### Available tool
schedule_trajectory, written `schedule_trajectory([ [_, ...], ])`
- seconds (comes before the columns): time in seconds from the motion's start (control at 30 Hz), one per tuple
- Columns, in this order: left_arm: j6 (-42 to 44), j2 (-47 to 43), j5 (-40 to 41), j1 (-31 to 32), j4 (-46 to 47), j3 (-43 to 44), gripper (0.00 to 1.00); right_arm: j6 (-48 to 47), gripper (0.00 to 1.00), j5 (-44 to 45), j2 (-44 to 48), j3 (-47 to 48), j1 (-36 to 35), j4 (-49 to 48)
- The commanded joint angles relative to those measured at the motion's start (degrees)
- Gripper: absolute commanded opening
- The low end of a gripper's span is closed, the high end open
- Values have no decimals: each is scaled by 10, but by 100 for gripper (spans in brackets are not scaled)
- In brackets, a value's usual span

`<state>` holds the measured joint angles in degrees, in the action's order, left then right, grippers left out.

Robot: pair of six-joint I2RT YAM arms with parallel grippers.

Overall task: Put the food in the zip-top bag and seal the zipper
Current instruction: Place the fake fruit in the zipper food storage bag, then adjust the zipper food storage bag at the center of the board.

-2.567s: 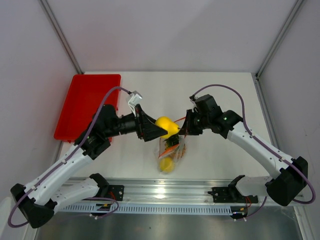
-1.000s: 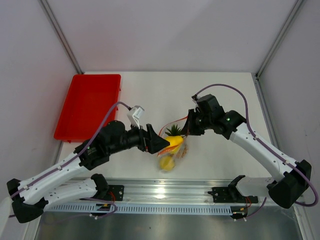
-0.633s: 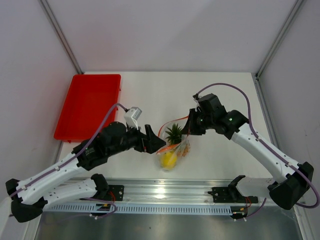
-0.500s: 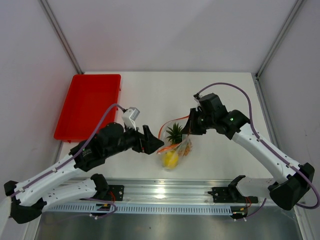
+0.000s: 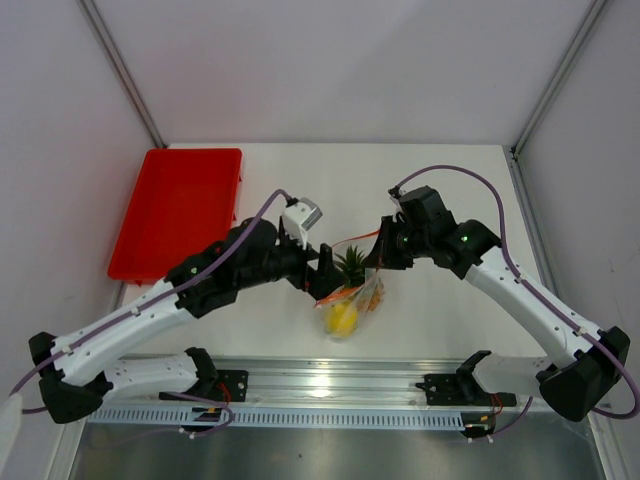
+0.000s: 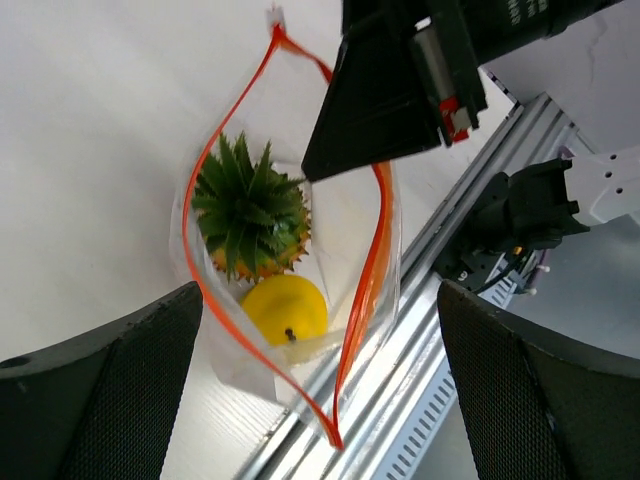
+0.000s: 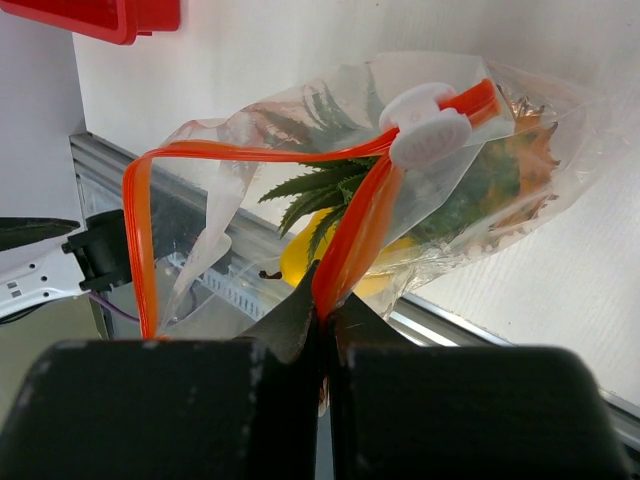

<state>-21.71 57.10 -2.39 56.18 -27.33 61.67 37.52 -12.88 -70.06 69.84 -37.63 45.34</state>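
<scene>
The clear zip-top bag (image 5: 352, 292) hangs over the table's front, its mouth open. My right gripper (image 5: 378, 256) is shut on the red zipper (image 7: 262, 150) just below the white slider (image 7: 430, 135), as the right wrist view (image 7: 325, 318) shows. Inside lie the orange pineapple (image 6: 248, 215) with its green crown and the yellow pear (image 6: 285, 308). The round green fruit is not clearly visible. My left gripper (image 5: 328, 276) is open and empty, close to the bag's left side; in its own view (image 6: 318, 300) it looks down into the open mouth.
A red tray (image 5: 176, 208) sits at the back left; its corner shows in the right wrist view (image 7: 100, 15). The aluminium rail (image 5: 330, 375) runs along the table's near edge just below the bag.
My left gripper dropped the pear into the bag, opened and drew back, then swung up and right beside the bag's mouth. The right gripper kept its hold on the zipper.
</scene>
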Motion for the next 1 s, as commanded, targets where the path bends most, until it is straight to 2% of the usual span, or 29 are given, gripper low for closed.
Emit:
schedule_trajectory([
  [0.0,79,51,-33,-1,2,58,99,8,0,-5,21,15,2,-13],
  [0.13,98,113,-100,-21,-27,111,99,11,1,-8,22,14,2,-14],
  [0.27,92,121,-127,-41,-11,94,99,12,4,-9,27,8,2,-14],
  [0.47,85,141,-172,-77,-8,91,100,12,13,-12,29,2,4,-18],
  [0.53,79,147,-194,-87,5,80,100,11,21,-10,27,1,5,-17],
  [0.6,83,150,-203,-92,22,68,99,9,23,-11,27,1,8,-15],
  [0.67,91,158,-198,-97,23,71,99,8,20,-12,27,1,12,-16],
  [0.8,100,144,-155,-98,38,72,99,7,0,-11,29,-1,12,-16],
  [0.97,133,124,-72,-98,39,78,99,10,0,-14,34,-6,13,-17],
])
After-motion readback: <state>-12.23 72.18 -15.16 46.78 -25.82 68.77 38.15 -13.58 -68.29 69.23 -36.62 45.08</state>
